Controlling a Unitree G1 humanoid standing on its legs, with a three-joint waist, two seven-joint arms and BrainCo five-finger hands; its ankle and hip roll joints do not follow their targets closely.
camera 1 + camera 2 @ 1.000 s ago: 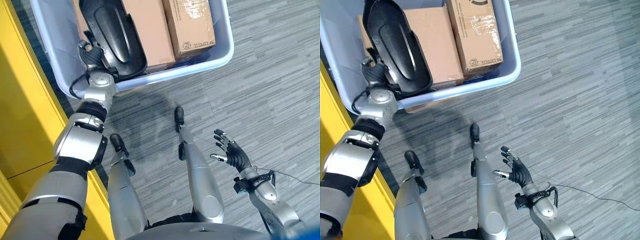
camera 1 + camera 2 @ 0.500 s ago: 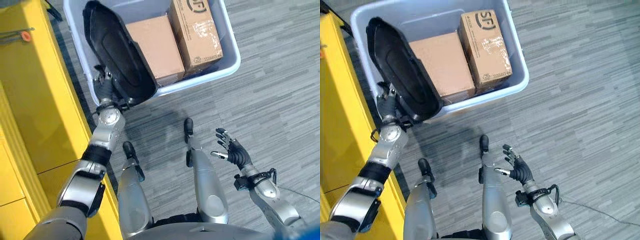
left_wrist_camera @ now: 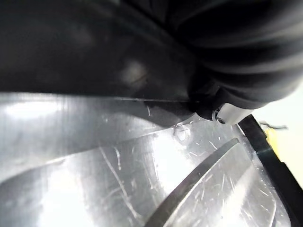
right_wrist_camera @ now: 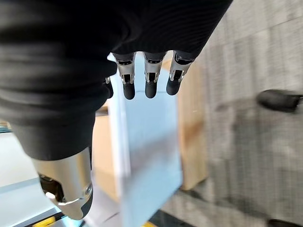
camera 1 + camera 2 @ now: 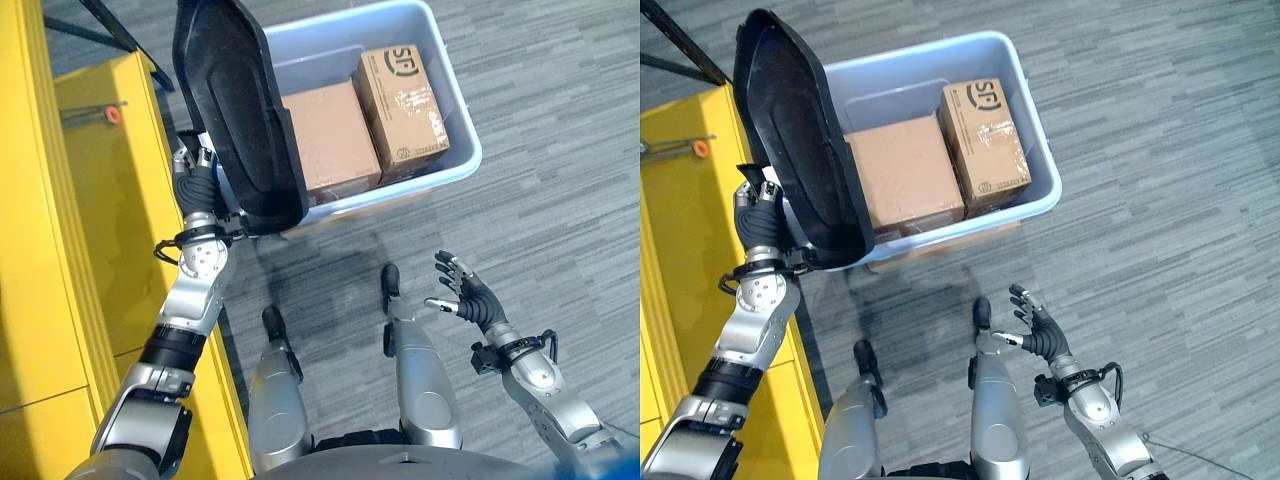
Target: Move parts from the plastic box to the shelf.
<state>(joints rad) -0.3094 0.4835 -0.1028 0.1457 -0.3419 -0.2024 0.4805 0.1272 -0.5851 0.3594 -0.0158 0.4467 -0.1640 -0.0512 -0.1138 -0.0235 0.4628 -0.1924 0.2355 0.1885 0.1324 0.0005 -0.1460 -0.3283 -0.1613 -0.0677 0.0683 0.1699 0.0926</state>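
Above the plastic box (image 5: pixel 450 170), black part (image 5: pixel 235 120) in left hand (image 5: pixel 195 185), higher than before.

Bright, even overhead light fills the scene, and the grey carpet (image 5: pixel 540 130) reads crisply. A soft, diffuse shadow lies on the floor just near of the plastic box (image 5: pixel 455 120). In the left wrist view the black part (image 3: pixel 94 56) is blurred from closeness, with white glare on its scratched glossy surface. The right wrist view is soft behind the sharp fingers, the floor smeared
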